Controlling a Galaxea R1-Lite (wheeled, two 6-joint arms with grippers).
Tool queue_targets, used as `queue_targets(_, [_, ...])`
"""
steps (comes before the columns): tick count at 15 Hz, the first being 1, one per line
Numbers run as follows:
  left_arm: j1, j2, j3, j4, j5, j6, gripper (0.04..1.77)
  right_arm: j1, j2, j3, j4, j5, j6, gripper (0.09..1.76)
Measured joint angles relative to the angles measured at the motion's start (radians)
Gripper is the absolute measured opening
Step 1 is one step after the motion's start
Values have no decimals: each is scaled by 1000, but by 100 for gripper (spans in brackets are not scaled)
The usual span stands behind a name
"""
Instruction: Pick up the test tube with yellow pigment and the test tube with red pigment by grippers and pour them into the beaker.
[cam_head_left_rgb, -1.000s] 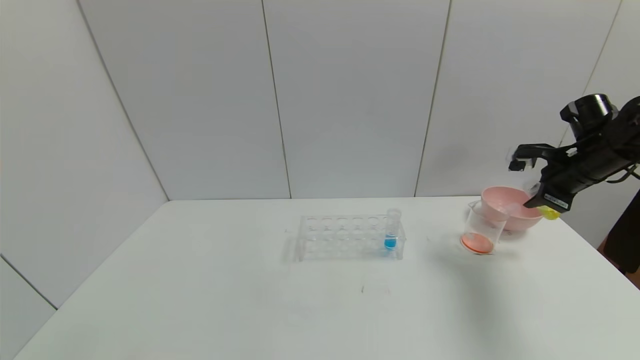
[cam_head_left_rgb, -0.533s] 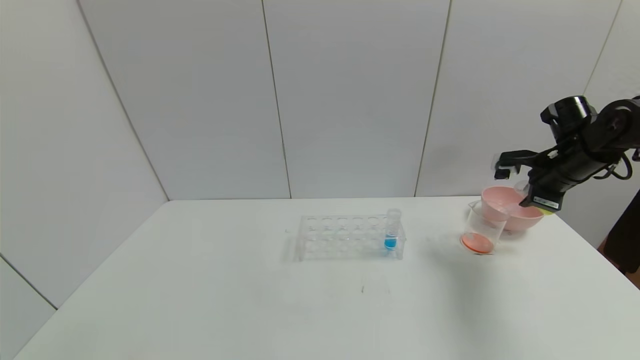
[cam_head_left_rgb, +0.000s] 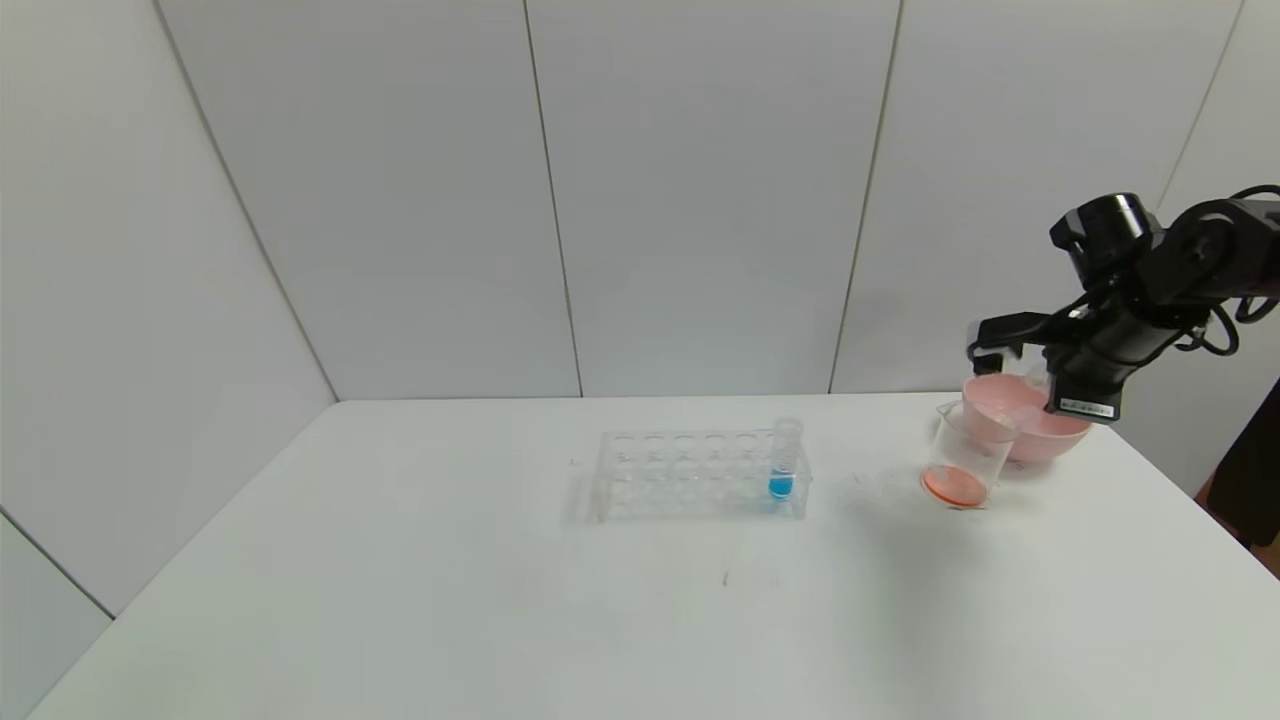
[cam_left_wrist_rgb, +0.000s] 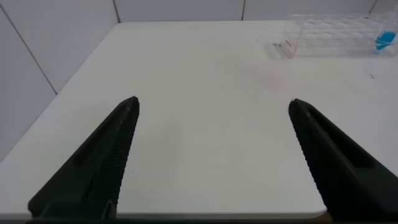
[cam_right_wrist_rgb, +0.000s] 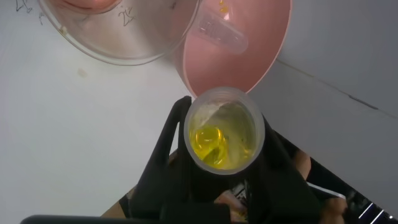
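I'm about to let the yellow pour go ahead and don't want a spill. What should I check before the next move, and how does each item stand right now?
1. Right end effector shut on the test tube with yellow pigment: ok.
2. Yellow liquid still inside the tube: ok, visible in the right wrist view.
3. Tube mouth over the beaker: not ok; the end effector hangs above the pink bowl, just behind the beaker.
4. Beaker upright, red-orange liquid at its bottom: ok.
5. An empty tube lies in the pink bowl: ok.
6. Left end effector open, held well above table height at the table's front edge, away from the pour: ok.
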Motion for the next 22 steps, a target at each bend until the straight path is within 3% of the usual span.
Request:
queue_targets(11, [0, 0, 0, 0, 0, 0, 172, 87, 51, 0, -59, -224, -30, 55])
queue_targets(22, [0, 0, 0, 0, 0, 0, 172, 89, 66, 0, -53, -320, -68, 55])
